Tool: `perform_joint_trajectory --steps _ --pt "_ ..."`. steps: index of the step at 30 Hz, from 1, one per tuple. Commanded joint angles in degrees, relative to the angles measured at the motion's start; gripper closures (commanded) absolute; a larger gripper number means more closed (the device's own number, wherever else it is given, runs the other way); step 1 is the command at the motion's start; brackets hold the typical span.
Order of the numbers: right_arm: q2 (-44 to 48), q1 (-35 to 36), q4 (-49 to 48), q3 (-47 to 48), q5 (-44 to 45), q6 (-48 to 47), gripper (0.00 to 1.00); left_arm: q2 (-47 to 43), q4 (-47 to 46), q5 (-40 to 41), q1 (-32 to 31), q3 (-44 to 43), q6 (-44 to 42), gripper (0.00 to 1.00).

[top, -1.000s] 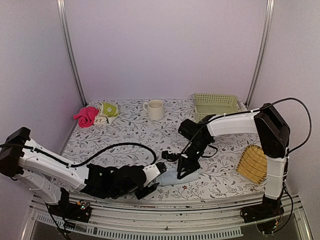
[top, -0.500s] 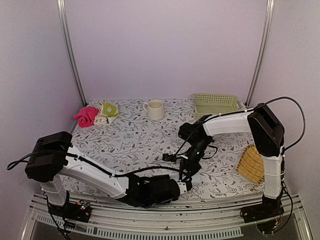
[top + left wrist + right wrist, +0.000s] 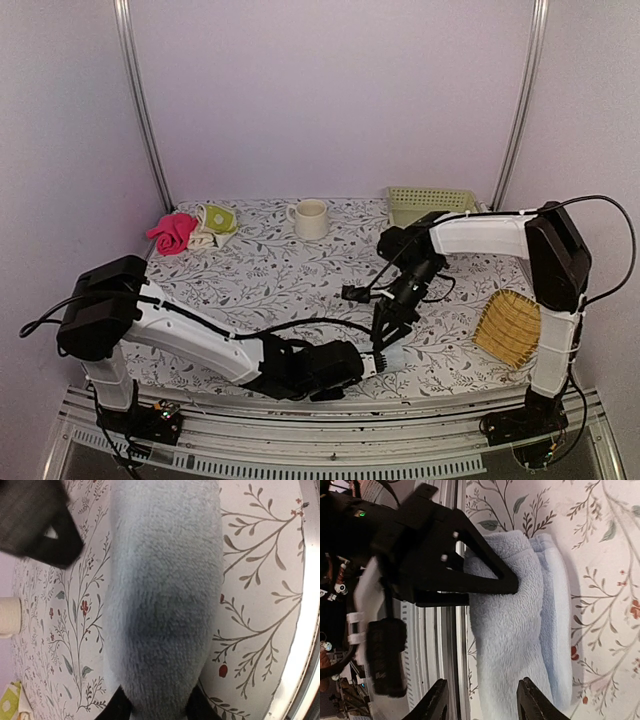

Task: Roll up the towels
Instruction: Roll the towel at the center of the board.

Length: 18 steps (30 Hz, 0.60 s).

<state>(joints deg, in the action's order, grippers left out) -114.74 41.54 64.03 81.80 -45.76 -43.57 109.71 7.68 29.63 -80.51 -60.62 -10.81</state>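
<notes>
The pale blue towel (image 3: 393, 356) lies rolled near the table's front edge. It fills the left wrist view (image 3: 165, 580) and shows in the right wrist view (image 3: 520, 630). My left gripper (image 3: 376, 363) reaches in from the left, and its jaws (image 3: 157, 711) are closed round the roll's near end. My right gripper (image 3: 386, 328) hangs just above the roll, open, its fingertips (image 3: 436, 700) either side of the towel's edge. The yellow-green and cream towel (image 3: 216, 221) lies crumpled at the back left, far from both grippers.
A pink cloth (image 3: 172, 232) lies beside the patterned towel. A cream mug (image 3: 311, 218) and a green basket (image 3: 432, 208) stand at the back. A yellow bamboo tray (image 3: 508, 325) leans at the right. The metal front rail (image 3: 445, 645) runs close to the roll.
My left arm swung right along the front edge and closed on the blue roll. The roll shifted right. My right gripper moved right and up off it.
</notes>
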Motion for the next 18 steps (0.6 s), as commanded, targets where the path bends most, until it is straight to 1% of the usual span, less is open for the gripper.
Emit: perform_joint_trajectory --steps 1,4,7,9,11,15,18 --pt "10.53 -4.94 4.56 0.78 -1.62 -2.89 0.51 1.48 9.80 -13.87 3.14 -0.64 2.80 0.79" --pt "15.53 -6.50 4.19 0.03 -1.06 -2.56 0.51 1.59 12.46 -19.98 4.62 -2.45 3.42 0.81" --pt "21.57 -7.40 1.08 -2.75 -0.31 -0.72 0.52 2.30 15.02 -25.94 6.63 -4.45 4.32 0.82" --pt "26.06 -7.44 -3.59 -6.01 3.45 1.26 0.52 2.37 16.85 -28.64 8.03 -6.15 5.22 0.82" --pt "29.84 -7.44 -8.62 -9.65 7.06 3.04 0.52 4.68 18.49 -31.02 9.33 -7.68 5.89 0.83" --pt "34.79 -7.29 -13.62 -16.52 10.88 3.04 0.52 5.35 19.69 -36.46 11.65 -9.42 6.54 0.83" --pt "37.48 -5.91 -17.87 -21.34 14.66 2.49 0.52 6.24 20.87 -43.01 13.98 -10.87 7.26 0.83"
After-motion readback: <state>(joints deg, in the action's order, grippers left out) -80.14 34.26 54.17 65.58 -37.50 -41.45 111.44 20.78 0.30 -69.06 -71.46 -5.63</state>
